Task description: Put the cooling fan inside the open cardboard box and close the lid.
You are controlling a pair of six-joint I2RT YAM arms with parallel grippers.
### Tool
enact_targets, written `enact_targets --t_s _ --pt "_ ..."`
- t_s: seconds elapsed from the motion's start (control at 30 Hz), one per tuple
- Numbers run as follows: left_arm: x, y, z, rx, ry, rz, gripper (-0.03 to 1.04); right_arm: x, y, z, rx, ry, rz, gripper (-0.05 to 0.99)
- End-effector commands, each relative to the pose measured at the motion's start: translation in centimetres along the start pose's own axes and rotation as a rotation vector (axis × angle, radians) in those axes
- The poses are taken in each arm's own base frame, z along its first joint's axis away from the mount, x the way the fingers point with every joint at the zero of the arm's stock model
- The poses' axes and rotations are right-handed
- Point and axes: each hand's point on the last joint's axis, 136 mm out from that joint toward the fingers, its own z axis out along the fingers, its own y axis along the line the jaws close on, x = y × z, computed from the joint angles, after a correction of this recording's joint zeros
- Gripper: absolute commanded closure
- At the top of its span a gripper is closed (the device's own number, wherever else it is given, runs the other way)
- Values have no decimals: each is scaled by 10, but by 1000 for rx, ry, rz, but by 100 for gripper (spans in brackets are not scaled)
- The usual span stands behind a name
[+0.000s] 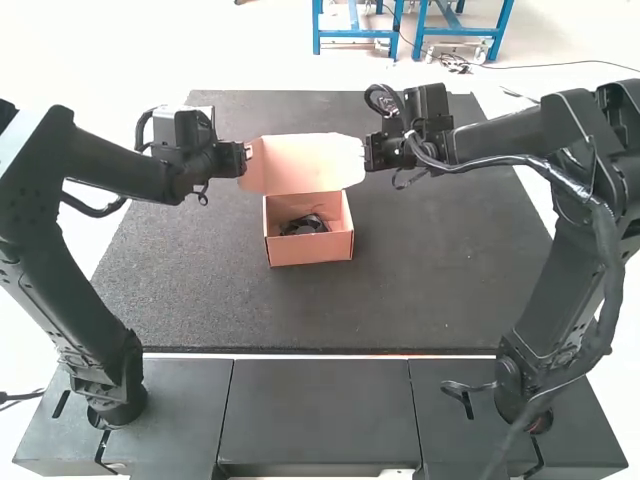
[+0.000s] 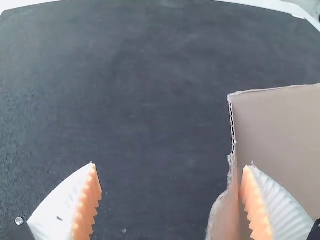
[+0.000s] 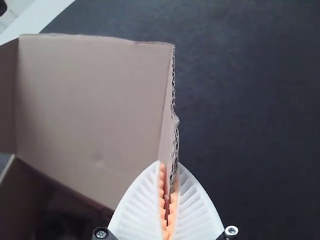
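The cardboard box [image 1: 310,243] stands open in the middle of the mat, with the black cooling fan [image 1: 303,225] lying inside it. Its lid [image 1: 305,163] stands upright behind the opening. My right gripper [image 1: 366,155] is shut on the lid's right side edge [image 3: 173,125]; the white ribbed fingers [image 3: 192,207] pinch the corrugated rim. My left gripper [image 1: 243,160] is at the lid's left edge, open. In the left wrist view the lid [image 2: 280,130] rests against the inner pad of one finger [image 2: 270,205], while the other finger [image 2: 75,207] stands well apart.
The box sits on a black rubber mat [image 1: 440,260] covering the table, with bare mat on all sides of it. Both arms come in from the sides at lid height.
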Motion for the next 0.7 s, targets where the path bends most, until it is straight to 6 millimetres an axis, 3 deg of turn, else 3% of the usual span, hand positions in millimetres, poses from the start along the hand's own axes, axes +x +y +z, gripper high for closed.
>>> enact_targets --t_s 0.0,0.6,0.67 --pt "-19 -8 0 29 -35 -11 49 26 4 1 -32 65 17 96" --pt "-27 -12 -20 30 -19 -40 50 27 6 0 -46 68 17 96" --pt "-30 -12 -23 31 -25 -44 61 24 6 -3 -45 61 16 96"
